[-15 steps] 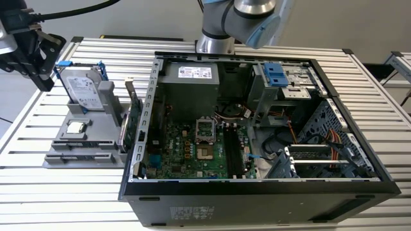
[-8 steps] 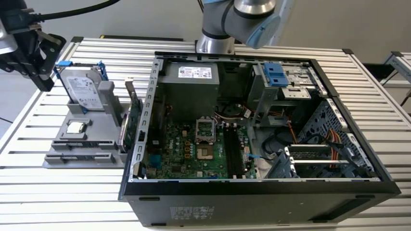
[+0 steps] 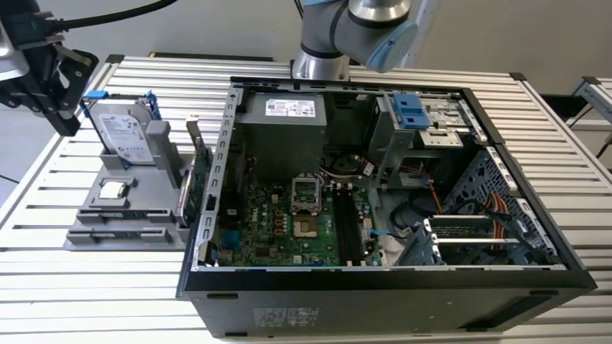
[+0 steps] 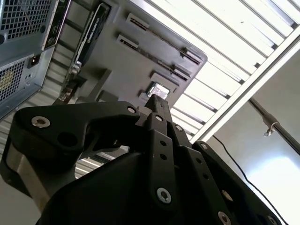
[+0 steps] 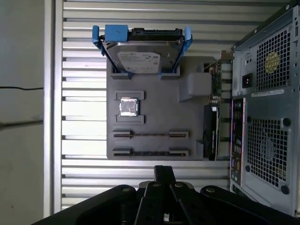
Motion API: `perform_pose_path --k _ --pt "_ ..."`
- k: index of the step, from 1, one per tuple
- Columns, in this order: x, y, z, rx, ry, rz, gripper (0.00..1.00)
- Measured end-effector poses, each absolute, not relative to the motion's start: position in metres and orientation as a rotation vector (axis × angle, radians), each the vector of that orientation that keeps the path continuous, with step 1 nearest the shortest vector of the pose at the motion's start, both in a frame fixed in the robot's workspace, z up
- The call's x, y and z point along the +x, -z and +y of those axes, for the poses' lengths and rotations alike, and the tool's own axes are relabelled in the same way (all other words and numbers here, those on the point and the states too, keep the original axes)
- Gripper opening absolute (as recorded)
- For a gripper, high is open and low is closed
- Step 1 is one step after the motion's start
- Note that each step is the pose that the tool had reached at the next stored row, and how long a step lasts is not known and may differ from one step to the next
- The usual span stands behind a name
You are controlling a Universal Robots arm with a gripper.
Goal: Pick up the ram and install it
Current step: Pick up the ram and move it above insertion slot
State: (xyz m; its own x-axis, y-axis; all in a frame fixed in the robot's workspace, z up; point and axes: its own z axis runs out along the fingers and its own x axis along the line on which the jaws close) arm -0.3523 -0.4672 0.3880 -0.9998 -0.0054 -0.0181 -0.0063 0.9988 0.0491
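Arm stretched to exterior view's left, gripper (image 3: 65,123) hanging above surface (image 3: 39,272) near grey holder (image 5: 159,117). Jaws closed together, empty. Holder carries hard drive (image 5: 140,56) and chip (image 5: 128,107). Ram: cannot tell surely; thin dark strip (image 5: 150,134) in slot beside chip.

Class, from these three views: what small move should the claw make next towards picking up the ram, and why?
Probably carry the claw over the ram, seemingly the thin dark strip edge-up in the grey holder. In the first wrist view the claw is shut, holds nothing and hangs just off the holder's edge, short of that slot.
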Motion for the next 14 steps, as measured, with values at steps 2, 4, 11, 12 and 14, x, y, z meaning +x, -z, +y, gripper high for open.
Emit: perform_pose_path --k 2,4,11,12,14 --pt "-0.3523 -0.388 -0.4672 -0.02 -0.077 3.123 0.0" --pt "-0.3523 -0.388 -0.4672 -0.033 -0.077 3.123 0.0" --pt "-0.3523 -0.3881 -0.4671 -0.094 -0.077 3.123 0.0" --pt "-0.3523 -0.3881 -0.4671 -0.103 -0.078 3.123 0.0" --pt "-0.3523 -0.3881 -0.4672 -0.121 -0.078 3.122 0.0"
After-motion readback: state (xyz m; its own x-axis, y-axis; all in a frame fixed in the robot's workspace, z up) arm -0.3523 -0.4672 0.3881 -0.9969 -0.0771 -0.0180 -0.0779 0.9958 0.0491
